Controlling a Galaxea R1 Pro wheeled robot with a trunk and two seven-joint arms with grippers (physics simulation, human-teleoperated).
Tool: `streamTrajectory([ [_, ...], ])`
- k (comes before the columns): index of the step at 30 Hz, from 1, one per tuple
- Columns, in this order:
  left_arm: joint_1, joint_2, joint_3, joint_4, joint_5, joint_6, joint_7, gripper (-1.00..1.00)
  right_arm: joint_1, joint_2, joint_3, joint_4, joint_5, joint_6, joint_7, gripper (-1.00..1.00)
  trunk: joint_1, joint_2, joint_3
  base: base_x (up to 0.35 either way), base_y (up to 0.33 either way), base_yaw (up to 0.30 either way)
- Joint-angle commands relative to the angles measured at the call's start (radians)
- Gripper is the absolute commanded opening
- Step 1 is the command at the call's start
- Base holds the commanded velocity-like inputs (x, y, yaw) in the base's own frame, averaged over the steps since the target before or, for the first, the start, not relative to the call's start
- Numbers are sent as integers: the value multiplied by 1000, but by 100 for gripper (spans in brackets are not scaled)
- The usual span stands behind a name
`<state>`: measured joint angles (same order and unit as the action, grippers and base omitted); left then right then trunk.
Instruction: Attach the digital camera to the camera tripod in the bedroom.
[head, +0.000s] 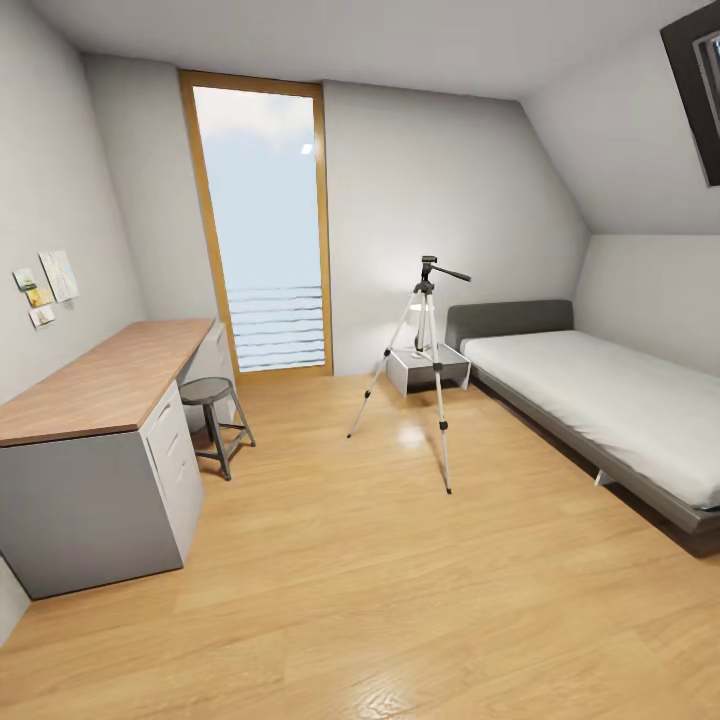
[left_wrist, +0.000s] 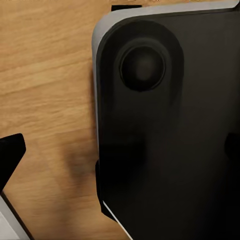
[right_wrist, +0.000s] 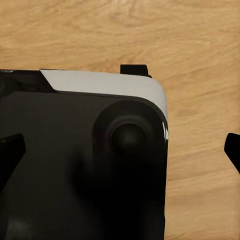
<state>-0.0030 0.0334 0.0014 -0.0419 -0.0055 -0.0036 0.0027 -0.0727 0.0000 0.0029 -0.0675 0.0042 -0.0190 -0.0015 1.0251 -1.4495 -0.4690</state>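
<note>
The camera tripod (head: 428, 290) stands on the light wood floor in the middle of the bedroom, between the window and the bed, its black pan handle pointing right. The digital camera is out of view. In the left wrist view my left gripper (left_wrist: 120, 150) hangs over the floor and my own dark base, one black fingertip (left_wrist: 11, 155) showing at the edge. In the right wrist view my right gripper (right_wrist: 120, 150) has its fingertips (right_wrist: 10, 155) far apart. Both are open with nothing held.
A wood-topped desk (head: 100, 385) with drawers lines the left wall, with a round stool (head: 212, 392) beside it. The grey bed (head: 600, 400) fills the right side, a small nightstand (head: 410, 368) at its head. A tall window (head: 265, 220) is in the far wall.
</note>
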Motion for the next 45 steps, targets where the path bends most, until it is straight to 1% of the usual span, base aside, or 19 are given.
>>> streamTrajectory([
  [1,-1,0,0,-1,-1,-1,0,100,-1,0,0,0,0,-2,0,100,0,0,-1,0,0,0],
  [16,-2,2,0,-20,0,-1,-4,100,-2,-1,0,-1,0,-3,-1,100,0,0,-1,0,0,0],
  [20,-14,9,1,-25,5,0,-9,100,-15,-2,-2,-30,0,1,-1,100,0,0,-1,0,0,0],
  [24,-47,16,4,-29,10,3,-15,100,-29,-2,-2,-83,1,9,0,100,0,0,-1,0,0,0],
  [27,-85,21,5,-30,13,11,-18,100,-45,-2,-2,-121,1,13,1,100,0,0,-1,0,0,0],
  [28,-85,21,5,-30,13,11,-18,100,-45,-2,-2,-121,1,13,1,100,0,0,-1,0,0,0],
  [30,-117,23,6,-31,15,24,-19,100,-54,-1,-1,-139,2,18,1,100,0,0,-1,0,0,0],
  [32,-152,23,7,-31,20,53,-20,100,-63,1,-1,-156,2,28,1,100,0,0,-1,0,0,0],
  [33,-190,24,7,-31,32,95,-21,100,-77,4,0,-179,3,53,1,100,0,0,-1,0,0,0],
  [34,-210,25,7,-32,41,119,-22,100,-86,5,0,-193,3,75,0,100,0,0,-1,0,0,0],
  [35,-210,25,7,-32,41,119,-22,100,-86,5,0,-193,3,75,0,100,0,0,-1,0,0,0],
  [37,-250,25,7,-32,62,167,-23,100,-106,6,0,-227,3,139,0,100,0,0,-1,0,0,0],
  [38,-250,25,7,-32,62,167,-23,100,-106,6,0,-227,3,139,0,100,0,0,-1,0,0,0],
  [41,-308,26,7,-33,93,238,-23,100,-138,5,0,-289,2,278,0,100,0,0,-1,0,0,0],
  [42,-308,26,7,-33,93,238,-23,100,-138,5,0,-289,2,278,0,100,0,0,-1,0,0,0],
  [45,-361,27,8,-33,122,296,-23,100,-158,3,0,-371,2,429,0,100,0,0,-1,0,0,0],
])
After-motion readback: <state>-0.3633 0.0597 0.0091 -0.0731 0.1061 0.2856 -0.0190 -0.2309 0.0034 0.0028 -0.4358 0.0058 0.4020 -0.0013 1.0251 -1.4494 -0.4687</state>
